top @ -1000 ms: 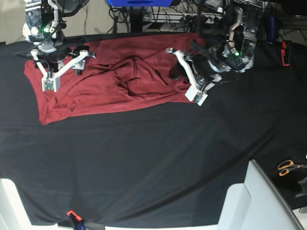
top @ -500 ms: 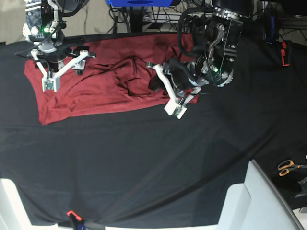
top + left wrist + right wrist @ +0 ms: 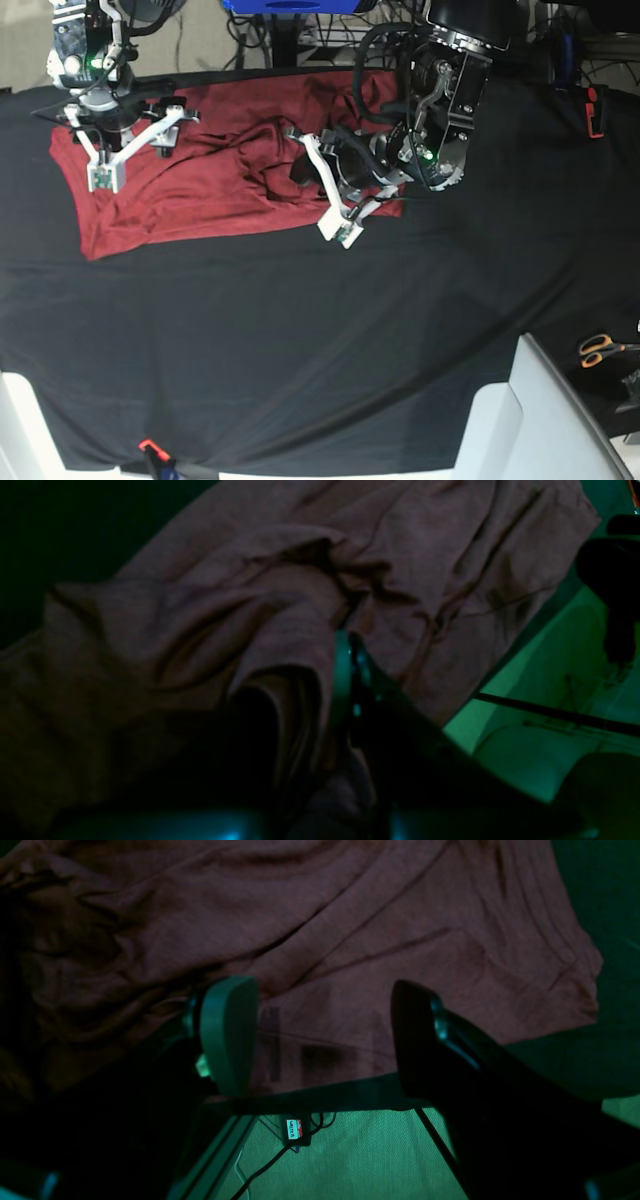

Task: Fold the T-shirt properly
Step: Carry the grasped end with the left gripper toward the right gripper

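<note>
Black tabletop (image 3: 300, 330) has the rumpled red shirt (image 3: 200, 180); left hand (image 3: 345, 680) pinches its fabric, right hand (image 3: 325, 1035) hovers wide.

The T-shirt (image 3: 200, 190) is showing as soft, matt knit cloth, lying creased. The table cover (image 3: 300, 340) is looking like matt black cloth. The right gripper's fingers (image 3: 227, 1032) are perhaps showing smooth plastic.
</note>
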You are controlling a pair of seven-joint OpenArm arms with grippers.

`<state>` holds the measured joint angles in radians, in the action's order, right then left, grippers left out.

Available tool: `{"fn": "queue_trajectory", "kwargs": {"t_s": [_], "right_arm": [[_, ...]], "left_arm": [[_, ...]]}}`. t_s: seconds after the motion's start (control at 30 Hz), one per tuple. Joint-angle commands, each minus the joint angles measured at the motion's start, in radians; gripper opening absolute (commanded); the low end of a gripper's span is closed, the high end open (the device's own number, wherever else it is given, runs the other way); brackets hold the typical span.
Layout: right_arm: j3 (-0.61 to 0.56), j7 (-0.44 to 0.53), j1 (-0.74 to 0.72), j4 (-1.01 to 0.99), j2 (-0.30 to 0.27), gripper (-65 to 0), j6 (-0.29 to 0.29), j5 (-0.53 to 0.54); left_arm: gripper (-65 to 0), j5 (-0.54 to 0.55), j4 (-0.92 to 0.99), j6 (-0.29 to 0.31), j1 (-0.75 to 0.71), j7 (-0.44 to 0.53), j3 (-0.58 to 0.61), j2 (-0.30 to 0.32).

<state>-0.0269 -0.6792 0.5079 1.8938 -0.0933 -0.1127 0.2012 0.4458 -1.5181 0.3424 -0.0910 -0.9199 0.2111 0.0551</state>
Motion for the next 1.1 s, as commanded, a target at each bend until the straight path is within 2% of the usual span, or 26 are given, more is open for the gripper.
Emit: {"fn": "queue_trajectory", "kwargs": {"t_s": [0.0, 0.37, 0.53, 0.63, 0.7, 0.87, 0.97, 1.07], "right_arm": [[0.003, 0.019, -0.002, 0.014, -0.003, -25.2, 0.001, -0.003], [0.003, 0.017, -0.004, 0.014, -0.003, -25.2, 0.001, -0.003], [0.003, 0.017, -0.004, 0.014, -0.003, -25.2, 0.001, -0.003], [0.003, 0.017, -0.004, 0.014, -0.003, -25.2, 0.001, -0.003], [0.003, 0.017, -0.004, 0.014, -0.003, -25.2, 0.001, -0.003], [0.003, 0.017, -0.005, 0.014, -0.003, -25.2, 0.001, -0.003], [0.003, 0.017, -0.005, 0.014, -0.003, -25.2, 0.001, -0.003], [0.003, 0.017, -0.005, 0.014, -0.003, -25.2, 0.001, -0.003]], "left_arm": [[-65.0, 0.021, -0.016, 0.007, 0.012, 0.014, 0.003, -0.011], [-65.0, 0.029, 0.031, 0.007, 0.049, 0.009, 0.006, -0.027], [-65.0, 0.031, 0.057, 0.008, 0.064, -0.049, 0.004, -0.05], [-56.8, 0.031, 0.031, 0.008, 0.075, -0.051, 0.021, -0.054], [-54.0, 0.031, 0.029, 0.008, 0.093, -0.052, 0.08, -0.048], [-52.3, 0.031, 0.037, 0.008, 0.126, -0.061, 0.198, -0.048], [-51.7, 0.031, 0.035, 0.008, 0.141, -0.123, 0.208, -0.062], [-45.6, 0.026, 0.037, 0.008, 0.161, -0.146, 0.207, -0.074]]}}
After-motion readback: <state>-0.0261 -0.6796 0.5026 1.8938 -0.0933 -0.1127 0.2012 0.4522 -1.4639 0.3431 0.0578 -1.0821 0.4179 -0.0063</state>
